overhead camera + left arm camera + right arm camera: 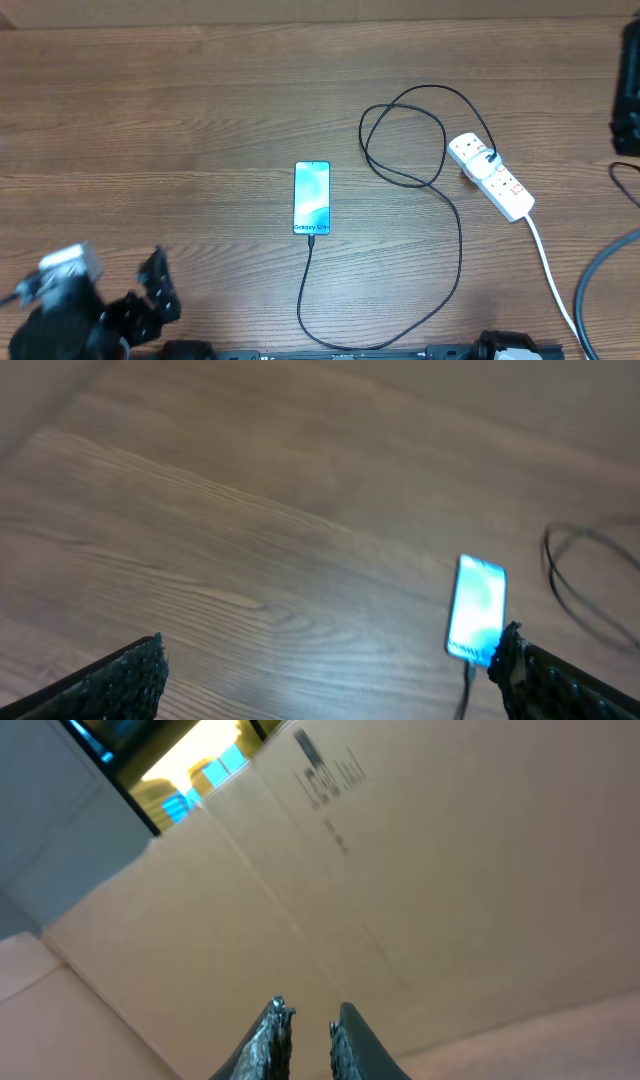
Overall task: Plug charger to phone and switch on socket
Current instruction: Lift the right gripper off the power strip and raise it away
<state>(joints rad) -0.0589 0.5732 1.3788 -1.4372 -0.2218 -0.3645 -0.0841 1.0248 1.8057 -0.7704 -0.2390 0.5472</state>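
Currently, the slim rectangular phone point(312, 198) lies flat mid-table point(150, 120) on grained wood. The thin black charger point(455, 270) meets its lower edge and loops to the elongated white socket point(489, 177). The left gripper point(330, 657) is spread wide. The right gripper point(310, 1020) is narrowly parted and empty.

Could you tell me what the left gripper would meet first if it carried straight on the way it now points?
Most likely the bare table, left of the phone. The left gripper, wide open, points down at wood; the phone lies off to the side. Depth is unclear.
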